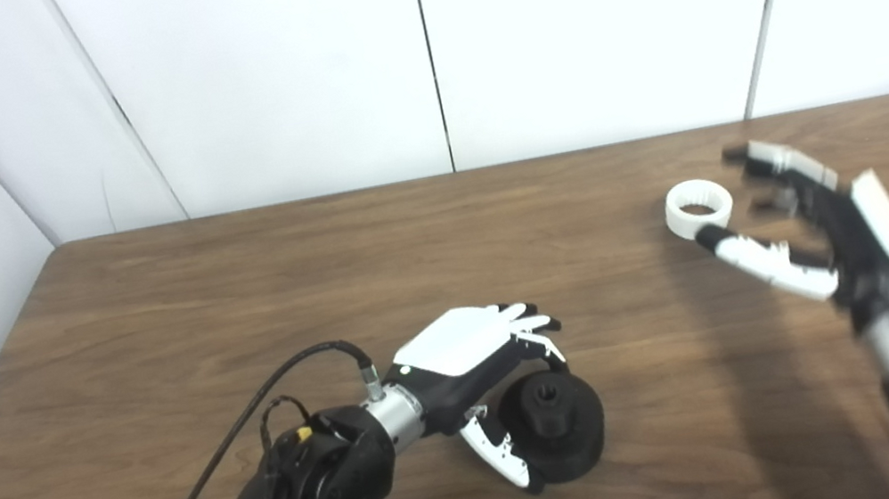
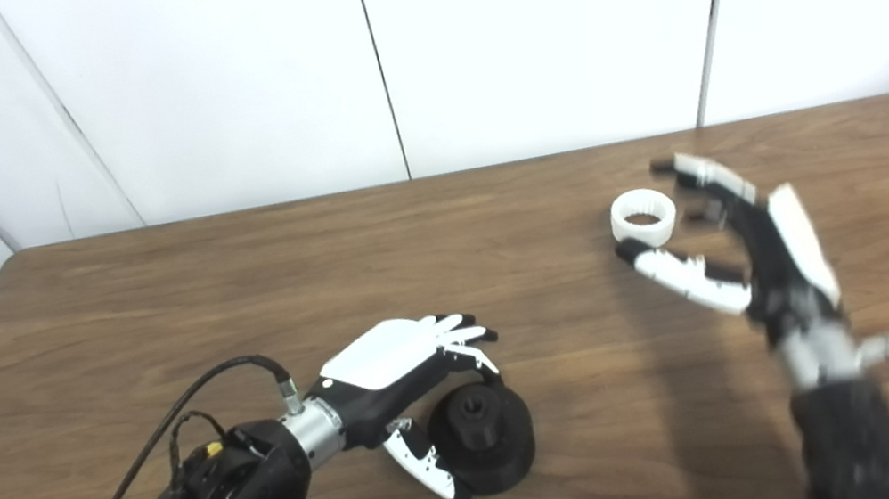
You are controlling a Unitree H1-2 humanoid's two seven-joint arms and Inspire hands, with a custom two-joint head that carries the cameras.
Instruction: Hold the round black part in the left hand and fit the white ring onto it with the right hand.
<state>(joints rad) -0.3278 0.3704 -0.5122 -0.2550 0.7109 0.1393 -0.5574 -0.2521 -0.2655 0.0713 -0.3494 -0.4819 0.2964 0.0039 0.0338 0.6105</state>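
The round black part lies on the wooden table near the front middle, with a raised hub in its centre. My left hand is over its left side, fingers curved round its far rim and thumb against its near rim; the part rests on the table. The white ring lies flat at the right rear. My right hand hovers just right of the ring, open, thumb and fingers spread on either side of it and holding nothing.
White wall panels stand along the table's back edge, and a wall closes off the left side. A black cable loops off my left forearm above the table.
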